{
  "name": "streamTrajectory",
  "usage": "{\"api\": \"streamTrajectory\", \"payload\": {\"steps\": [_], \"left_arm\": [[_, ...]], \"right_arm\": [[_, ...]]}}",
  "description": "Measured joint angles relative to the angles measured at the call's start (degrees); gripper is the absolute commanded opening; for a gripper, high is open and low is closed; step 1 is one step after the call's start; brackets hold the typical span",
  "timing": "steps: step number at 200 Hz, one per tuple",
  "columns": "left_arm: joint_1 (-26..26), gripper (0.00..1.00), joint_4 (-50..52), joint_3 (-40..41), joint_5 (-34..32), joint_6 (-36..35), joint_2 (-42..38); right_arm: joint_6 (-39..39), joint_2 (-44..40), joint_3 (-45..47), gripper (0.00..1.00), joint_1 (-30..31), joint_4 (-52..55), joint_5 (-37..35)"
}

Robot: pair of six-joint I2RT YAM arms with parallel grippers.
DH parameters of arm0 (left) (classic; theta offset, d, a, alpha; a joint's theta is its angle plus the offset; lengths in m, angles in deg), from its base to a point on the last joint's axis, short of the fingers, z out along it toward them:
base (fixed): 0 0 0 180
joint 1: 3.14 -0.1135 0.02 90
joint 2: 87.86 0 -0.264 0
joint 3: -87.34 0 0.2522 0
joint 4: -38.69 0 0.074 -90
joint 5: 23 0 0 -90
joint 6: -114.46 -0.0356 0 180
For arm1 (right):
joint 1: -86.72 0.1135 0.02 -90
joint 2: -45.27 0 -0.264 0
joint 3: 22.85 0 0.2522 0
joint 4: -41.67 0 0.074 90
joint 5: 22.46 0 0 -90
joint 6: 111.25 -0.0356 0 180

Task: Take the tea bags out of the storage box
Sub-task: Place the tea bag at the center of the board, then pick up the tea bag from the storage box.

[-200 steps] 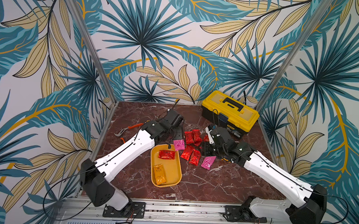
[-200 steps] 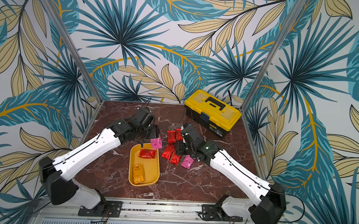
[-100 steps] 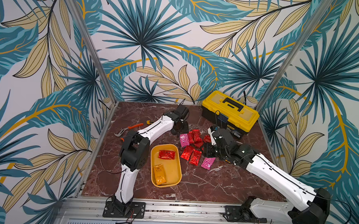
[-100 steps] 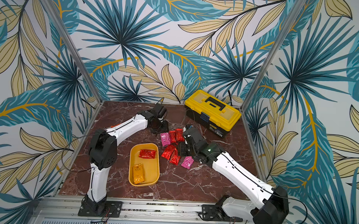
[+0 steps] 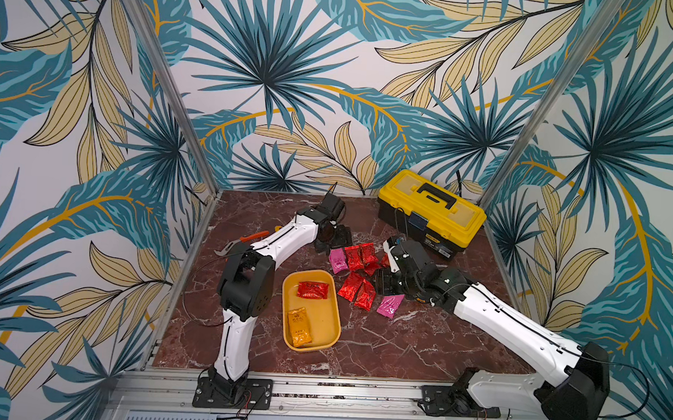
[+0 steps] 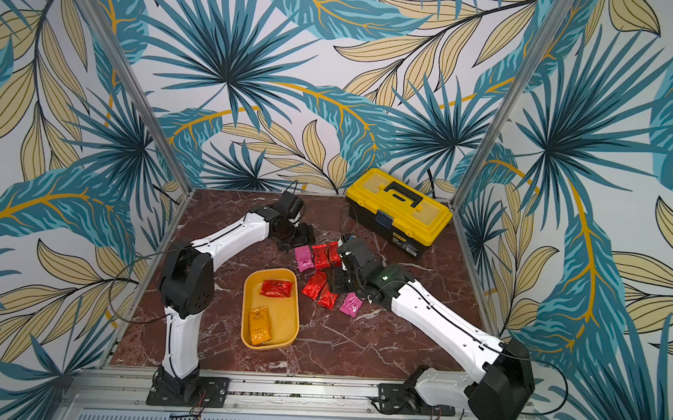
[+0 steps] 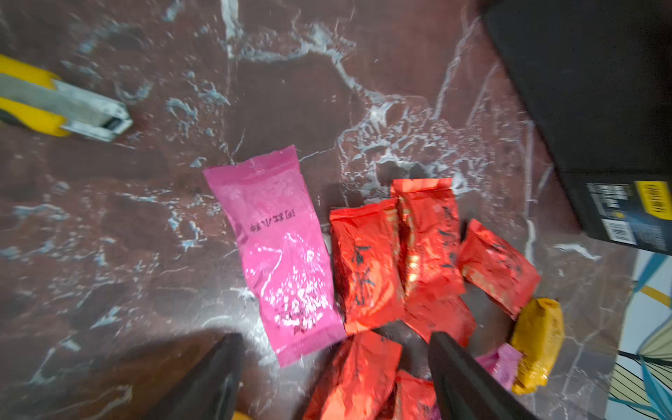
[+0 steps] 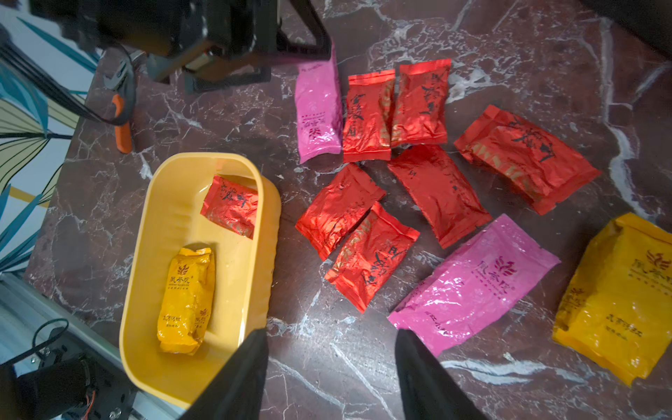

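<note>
Tea bags (image 5: 354, 257), crinkly foil, mostly lie beside the round-cornered storage box (image 5: 322, 319).

Both arms, the left arm (image 5: 286, 240) and the right arm (image 5: 509, 327), wear glossy white shells, each with a thin black line running along the link. The joints are bulky matte-black housings; the left elbow block (image 5: 246, 281) shows a ring of small dots on its flat side. Thin black cables (image 5: 647, 390) loop loose beside the joints. Black bolted plates (image 5: 233, 391) form the bases. The left fingers (image 7: 465, 378) and right fingers (image 8: 236, 382) look alike in the wrist views — plain black tapering wedges.
</note>
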Motion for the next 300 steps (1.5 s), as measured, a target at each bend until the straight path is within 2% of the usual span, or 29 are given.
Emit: {"api": "streamTrajectory", "payload": {"steps": [22,54,99,134,164,230,266,300], "left_arm": [[0.0,0.87,-0.98,5.27,-0.94,0.15,-9.2],[0.0,0.88,-1.84,18.16,-2.97,1.4,-25.18],[-0.02,0.91,0.85,36.13,-5.46,4.2,-42.58],[-0.17,0.96,4.0,45.24,-7.96,7.37,-56.41],[-0.74,0.97,7.04,48.11,-10.64,9.51,-66.05],[-1.36,1.0,14.56,52.06,-14.53,12.81,-76.28],[-1.51,1.0,19.54,53.53,-16.13,15.39,-84.04],[-1.53,1.0,21.94,55.63,-16.17,17.07,-86.88]], "right_arm": [[-0.04,1.86,-2.97,0.62,4.44,0.44,-0.09],[-0.9,4.76,-6.32,0.62,11.04,0.42,-0.33],[-2.82,12.96,-11.82,0.61,14.29,0.33,0.61],[-3.52,21.81,-17.22,0.61,17.05,0.22,1.92],[-4.15,27.61,-21.18,0.61,18.64,0.09,2.75],[-5.31,37.38,-27.15,0.6,19.52,0.24,4.52],[-6.36,38.93,-26.97,0.6,21.03,0.7,4.52],[-7.19,38.91,-25.94,0.61,22.56,0.68,4.22]]}}
